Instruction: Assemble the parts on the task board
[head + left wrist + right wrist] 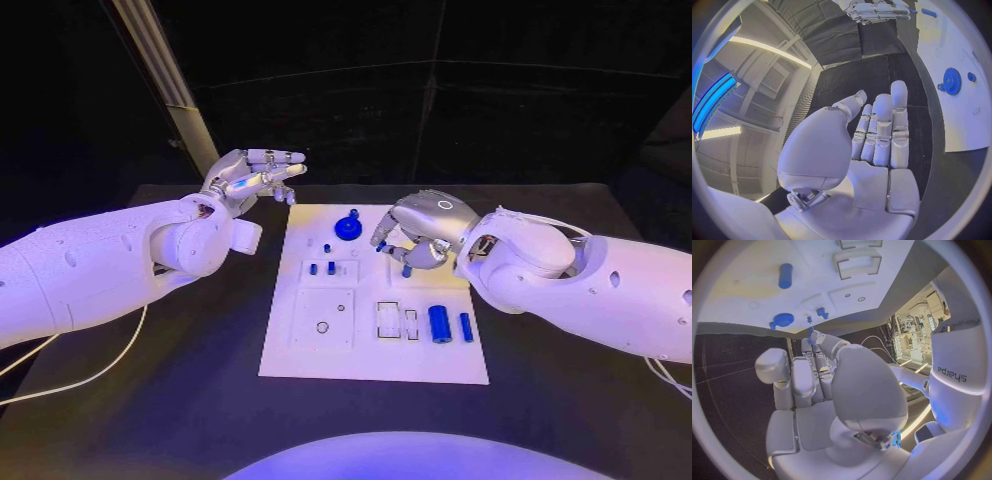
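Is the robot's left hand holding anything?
No, it is empty. The left hand has its fingers stretched out straight with nothing in the palm, and it hangs beside the task board, not over it.

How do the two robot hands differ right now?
The left hand hangs beyond the task board's far left corner, over the black table; the right hand is over the board. The left hand's fingers are spread, holding nothing; the right hand's curl downward, pinching a small blue part. Both are silver.
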Robot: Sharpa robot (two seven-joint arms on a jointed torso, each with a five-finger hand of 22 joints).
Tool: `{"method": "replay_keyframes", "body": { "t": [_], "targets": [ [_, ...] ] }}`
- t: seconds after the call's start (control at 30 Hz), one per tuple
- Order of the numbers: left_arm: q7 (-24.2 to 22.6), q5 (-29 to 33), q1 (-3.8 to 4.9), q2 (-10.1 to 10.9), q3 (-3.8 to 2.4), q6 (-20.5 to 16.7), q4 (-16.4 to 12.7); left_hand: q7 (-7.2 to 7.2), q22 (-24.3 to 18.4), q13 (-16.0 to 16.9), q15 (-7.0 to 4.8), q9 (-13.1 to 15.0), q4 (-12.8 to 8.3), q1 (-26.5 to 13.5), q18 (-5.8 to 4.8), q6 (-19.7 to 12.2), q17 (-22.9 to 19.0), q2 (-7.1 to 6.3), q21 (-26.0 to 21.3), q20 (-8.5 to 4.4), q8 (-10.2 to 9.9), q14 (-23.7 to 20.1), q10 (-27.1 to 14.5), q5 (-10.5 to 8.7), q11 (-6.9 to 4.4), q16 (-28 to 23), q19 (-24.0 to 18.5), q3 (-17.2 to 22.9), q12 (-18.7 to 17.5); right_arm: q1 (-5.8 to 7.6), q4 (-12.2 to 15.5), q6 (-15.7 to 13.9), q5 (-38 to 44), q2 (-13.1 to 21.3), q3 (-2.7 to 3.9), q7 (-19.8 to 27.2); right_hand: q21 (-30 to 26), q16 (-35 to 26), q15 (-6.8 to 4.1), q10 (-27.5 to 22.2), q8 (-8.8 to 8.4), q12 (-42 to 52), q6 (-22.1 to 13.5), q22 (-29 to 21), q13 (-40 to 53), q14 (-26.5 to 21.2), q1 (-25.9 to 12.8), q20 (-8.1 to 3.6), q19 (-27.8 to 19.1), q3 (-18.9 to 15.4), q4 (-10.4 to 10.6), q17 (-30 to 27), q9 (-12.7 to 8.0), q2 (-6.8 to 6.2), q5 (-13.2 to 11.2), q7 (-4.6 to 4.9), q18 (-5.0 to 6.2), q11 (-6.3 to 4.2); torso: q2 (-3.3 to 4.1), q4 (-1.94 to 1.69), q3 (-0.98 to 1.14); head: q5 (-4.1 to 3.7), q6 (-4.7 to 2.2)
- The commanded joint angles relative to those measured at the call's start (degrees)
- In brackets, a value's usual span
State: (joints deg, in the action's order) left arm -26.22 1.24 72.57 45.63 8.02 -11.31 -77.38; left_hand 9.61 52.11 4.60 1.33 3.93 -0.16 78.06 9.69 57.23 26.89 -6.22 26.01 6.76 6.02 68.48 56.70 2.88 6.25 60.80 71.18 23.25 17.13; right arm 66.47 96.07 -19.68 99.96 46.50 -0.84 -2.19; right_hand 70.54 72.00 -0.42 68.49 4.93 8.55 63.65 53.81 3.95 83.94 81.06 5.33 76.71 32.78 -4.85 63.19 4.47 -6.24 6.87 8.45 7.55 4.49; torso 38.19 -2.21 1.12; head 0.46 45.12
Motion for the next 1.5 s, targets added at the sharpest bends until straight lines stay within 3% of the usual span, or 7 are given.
{"method": "replay_keyframes", "body": {
  "t": [0.03,0.17,0.3,0.4,0.53,1.0,1.5],
  "targets": [
    [-0.22,0.26,0.14,-0.17,-0.04,0.82,0.01,0.11,-0.08,-0.05,-0.05,-0.01,-0.17,0.17,0.70,0.36,-0.05,-0.01,-0.27,0.04,0.12,-0.41,-0.40,0.21,0.06,-0.39,-0.34,0.08,0.28,-0.26,-0.70,-0.31,-2.58,-1.38,0.00,2.22,0.35,0.24,-0.16,0.45,-0.41,-0.33,0.02,0.08,0.05,1.70,-0.28,-0.01,0.39,0.46,0.02,0.00,-0.07,0.08,0.35,0.33,-0.90,0.03,0.02,0.00,0.00,1.67,0.48],
    [-0.17,0.26,0.24,-0.46,-0.04,0.86,0.13,0.12,-0.13,-0.07,-0.05,-0.03,-0.21,0.21,0.71,0.30,-0.11,-0.01,-0.33,0.05,0.11,-0.49,-0.46,0.21,0.06,-0.44,-0.39,0.10,0.36,-1.90,-1.63,0.82,-2.84,-3.22,-0.04,2.54,0.36,0.25,-0.13,0.46,-0.45,-0.37,0.04,0.05,0.06,1.69,-0.47,0.02,0.34,0.44,0.08,-0.02,-0.07,0.09,0.35,0.36,-0.89,0.05,-0.03,0.05,-0.10,3.13,0.77],
    [-0.15,0.26,0.30,-0.76,-0.04,0.86,0.29,0.12,-0.13,-0.07,-0.05,-0.03,-0.21,0.21,0.71,0.30,-0.11,-0.01,-0.33,0.05,0.11,-0.49,-0.46,0.21,0.06,-0.44,-0.39,0.10,0.36,-3.63,-2.72,2.32,-2.62,-5.14,-0.08,2.82,0.37,0.27,-0.12,0.46,-0.46,-0.38,0.04,0.06,0.06,1.69,-0.52,0.02,0.33,0.43,0.09,-0.01,-0.07,0.09,0.35,0.37,-0.89,0.06,-0.03,0.20,0.03,4.38,1.34],
    [-0.16,0.26,0.31,-1.07,-0.04,0.90,0.37,0.12,-0.13,-0.07,-0.05,-0.03,-0.21,0.21,0.71,0.30,-0.11,-0.01,-0.33,0.05,0.11,-0.49,-0.46,0.21,0.06,-0.44,-0.39,0.10,0.36,-4.94,-3.65,3.46,-1.93,-6.69,-0.13,3.01,0.45,0.35,-0.11,0.50,-0.49,-0.41,0.06,0.17,0.08,1.70,-0.70,0.04,0.34,0.38,0.15,0.06,-0.07,0.11,0.29,0.38,-0.90,0.06,0.05,0.10,0.01,4.86,1.52],
    [-0.18,0.27,0.32,-1.28,-0.05,0.97,0.41,0.12,-0.13,-0.07,-0.05,-0.03,-0.21,0.21,0.71,0.30,-0.11,-0.01,-0.33,0.05,0.11,-0.49,-0.46,0.21,0.06,-0.44,-0.39,0.10,0.36,-5.73,-4.53,4.30,-1.02,-7.99,-0.17,2.99,0.47,0.35,-0.10,0.49,-0.50,-0.42,0.06,0.20,0.08,1.70,-0.72,0.05,0.35,0.37,0.15,0.05,-0.07,0.11,0.28,0.39,-0.91,0.07,-0.03,0.06,0.00,5.56,1.97],
    [-0.19,0.27,0.36,-1.46,-0.05,1.02,0.44,0.13,-0.16,-0.09,-0.04,-0.04,-0.21,0.19,0.71,0.28,-0.15,-0.01,-0.37,0.05,0.11,-0.53,-0.50,0.21,0.08,-0.47,-0.42,0.08,0.41,-6.36,-5.99,6.83,0.35,-9.79,-0.33,2.89,0.52,0.36,-0.09,0.39,-0.60,-0.53,-0.04,0.24,0.06,1.70,-0.80,0.06,0.33,0.33,0.09,0.01,-0.10,0.03,0.27,0.40,-0.90,0.08,-0.01,0.06,-0.02,6.07,2.98],
    [-0.17,0.27,0.38,-1.51,-0.05,1.06,0.39,0.13,-0.16,-0.09,-0.04,-0.04,-0.21,0.19,0.71,0.28,-0.15,-0.01,-0.37,0.05,0.11,-0.53,-0.50,0.21,0.08,-0.47,-0.42,0.08,0.41,-6.65,-7.02,8.33,2.08,-10.74,-0.56,2.33,0.55,0.39,-0.07,0.33,-0.66,-0.60,-0.09,0.25,0.06,1.70,-0.93,0.08,0.31,0.28,0.09,0.03,-0.11,0.03,0.21,0.42,-0.90,0.11,0.02,0.06,0.03,6.22,3.49]
  ]
}}
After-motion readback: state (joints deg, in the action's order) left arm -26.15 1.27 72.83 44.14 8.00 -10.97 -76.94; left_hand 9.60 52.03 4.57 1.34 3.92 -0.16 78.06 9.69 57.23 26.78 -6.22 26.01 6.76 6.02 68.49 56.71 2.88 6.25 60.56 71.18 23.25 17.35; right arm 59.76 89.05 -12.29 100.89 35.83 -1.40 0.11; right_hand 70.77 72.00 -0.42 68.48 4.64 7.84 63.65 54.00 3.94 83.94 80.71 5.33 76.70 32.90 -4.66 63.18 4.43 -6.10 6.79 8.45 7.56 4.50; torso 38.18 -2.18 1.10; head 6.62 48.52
